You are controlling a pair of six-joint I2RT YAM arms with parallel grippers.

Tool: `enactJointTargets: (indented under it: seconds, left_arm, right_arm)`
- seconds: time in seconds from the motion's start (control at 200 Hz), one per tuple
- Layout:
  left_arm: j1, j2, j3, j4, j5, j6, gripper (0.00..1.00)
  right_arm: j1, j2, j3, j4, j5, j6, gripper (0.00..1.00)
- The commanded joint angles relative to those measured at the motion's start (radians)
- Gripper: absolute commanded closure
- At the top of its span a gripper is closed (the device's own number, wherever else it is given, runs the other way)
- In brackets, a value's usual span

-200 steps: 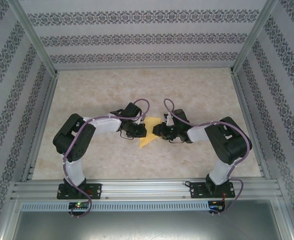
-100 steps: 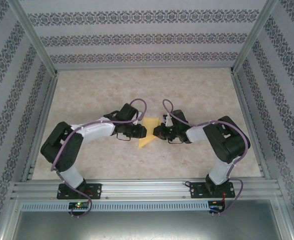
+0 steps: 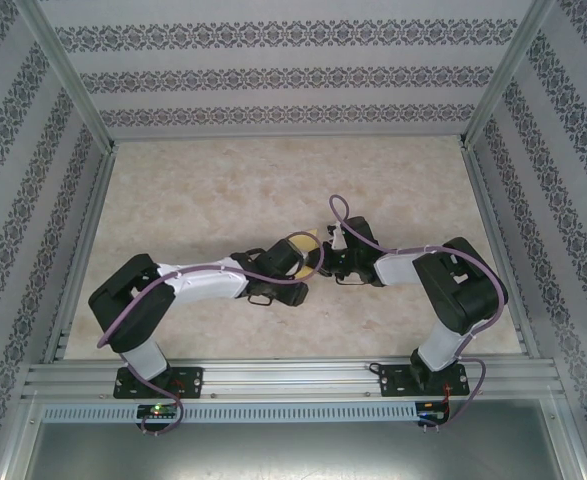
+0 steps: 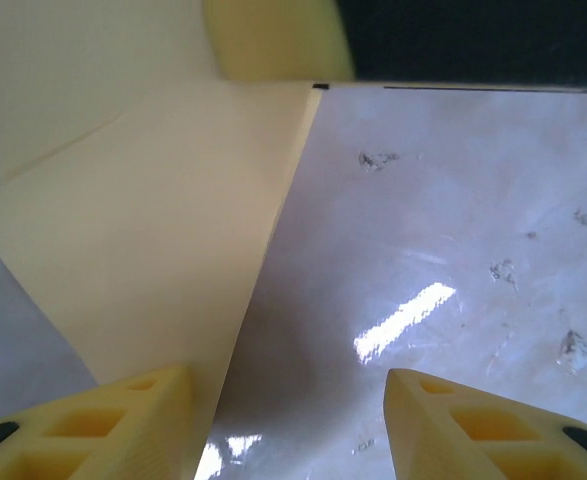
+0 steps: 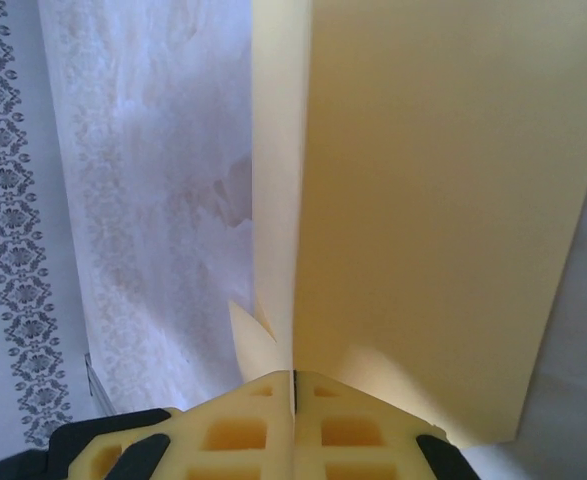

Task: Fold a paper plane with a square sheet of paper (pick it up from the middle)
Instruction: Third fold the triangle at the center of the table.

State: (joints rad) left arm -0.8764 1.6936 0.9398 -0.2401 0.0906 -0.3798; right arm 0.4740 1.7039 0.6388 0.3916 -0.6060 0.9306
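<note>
Two arms, both bolted at the near edge: left arm (image 3: 203, 280) reaches right, right arm (image 3: 423, 270) reaches left, and they meet mid-counter. Two tools, one sheet of paper, no finished plane yet.

Right tool (image 5: 293, 400) is pinched shut on the near edge of the sheet of paper (image 5: 423, 200), with the seam of the jaws right on a fold line. From that tool the sheet runs straight away, its long edges in line with the tool. It is part-folded, at least two layers, with a small flap corner poking out low on the left.

Left tool (image 4: 288, 400) stands apart at medium width with nothing between the fingers, only bare counter (image 4: 453, 250) in the gap. From this tool the sheet lies to the left. Its free edge runs diagonally from just beside the left finger up and away toward the other tool's yellow pad at the far end. Can't tell whether that finger touches the paper.

So the right arm has the paper and the left arm is just beside it. My read: the left tool needs to shift left onto that free edge before closing, along the slanted edge and not across it.

From above, the sheet sits about the middle of the counter, mostly hidden under the two wrists. Beyond is open marbled surface, then patterned walls (image 3: 293, 75).
</note>
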Motion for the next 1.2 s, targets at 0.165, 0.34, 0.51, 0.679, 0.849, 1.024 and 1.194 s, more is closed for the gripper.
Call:
enactJointTargets:
  seconds: [0.165,0.34,0.51,0.679,0.849,1.024,1.194]
  left_arm:
    - [-0.042,0.042,0.039,-0.033,-0.244,0.054,0.45]
    - [-0.077,0.076,0.053,-0.042,-0.296,0.050,0.47]
    - [-0.107,0.096,0.070,-0.060,-0.387,0.036,0.52]
    - [-0.115,0.098,0.072,-0.077,-0.425,0.029,0.56]
    - [-0.115,0.097,0.066,-0.071,-0.418,0.033,0.65]
    - [-0.118,0.098,0.056,-0.067,-0.413,0.025,0.74]
    - [-0.119,0.098,0.050,-0.066,-0.418,0.016,0.78]
  right_arm:
    - [0.009,-0.018,0.015,-0.016,0.009,0.025,1.00]
    - [0.015,-0.018,0.021,-0.016,0.008,0.033,0.99]
    - [0.017,-0.015,0.024,-0.018,0.008,0.035,0.99]
    - [0.020,-0.013,0.028,-0.026,0.009,0.033,0.99]
    - [0.021,-0.011,0.032,-0.027,0.008,0.032,0.98]
    - [0.021,-0.009,0.040,-0.035,0.008,0.030,0.98]
    - [0.021,-0.004,0.044,-0.037,0.008,0.028,0.98]
